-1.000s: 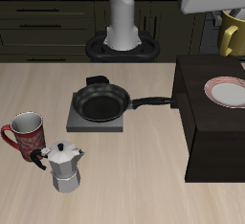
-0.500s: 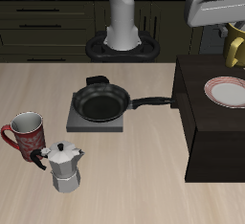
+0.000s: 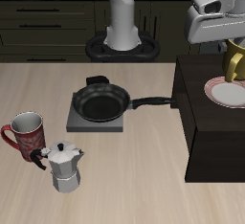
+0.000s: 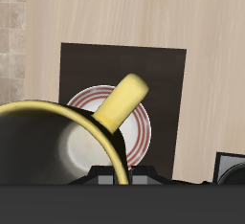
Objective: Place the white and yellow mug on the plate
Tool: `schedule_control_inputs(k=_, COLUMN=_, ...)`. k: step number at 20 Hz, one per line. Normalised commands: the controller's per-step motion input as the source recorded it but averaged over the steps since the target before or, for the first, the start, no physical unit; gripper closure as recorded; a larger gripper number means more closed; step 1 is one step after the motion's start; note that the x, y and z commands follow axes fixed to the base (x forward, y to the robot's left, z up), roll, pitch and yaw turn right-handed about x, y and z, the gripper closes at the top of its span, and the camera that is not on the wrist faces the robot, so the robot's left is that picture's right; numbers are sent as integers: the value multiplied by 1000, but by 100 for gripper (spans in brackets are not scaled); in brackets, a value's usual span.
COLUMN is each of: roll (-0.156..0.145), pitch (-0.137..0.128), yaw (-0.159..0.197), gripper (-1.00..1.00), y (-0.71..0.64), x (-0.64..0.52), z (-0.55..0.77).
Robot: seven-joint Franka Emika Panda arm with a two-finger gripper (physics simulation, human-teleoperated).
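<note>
I am hovering over the dark raised block [image 3: 206, 123] that carries the plate [image 3: 228, 95]. My gripper [image 3: 233, 44] is holding the white and yellow mug [image 3: 235, 63] clamped, aloft just above the plate. Lifting looks done; lowering and releasing remain.

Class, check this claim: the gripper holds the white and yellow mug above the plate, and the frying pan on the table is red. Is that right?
Not quite. The frying pan is black, as the exterior view shows. The rest stands: the gripper holds the white and yellow mug above the plate.
</note>
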Motion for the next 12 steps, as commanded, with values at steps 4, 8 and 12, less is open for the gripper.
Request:
schedule_control_inputs(k=4, roll=-1, pitch=25, yaw=17, gripper=100, y=-20, x=146, z=-255)
schedule_control_inputs(k=8, roll=6, pitch=50, yaw=-2, gripper=100, y=-38, x=84, z=-322)
schedule_control_inputs(k=12, roll=32, pitch=69, yaw=16, gripper=100, y=152, x=55, z=-392)
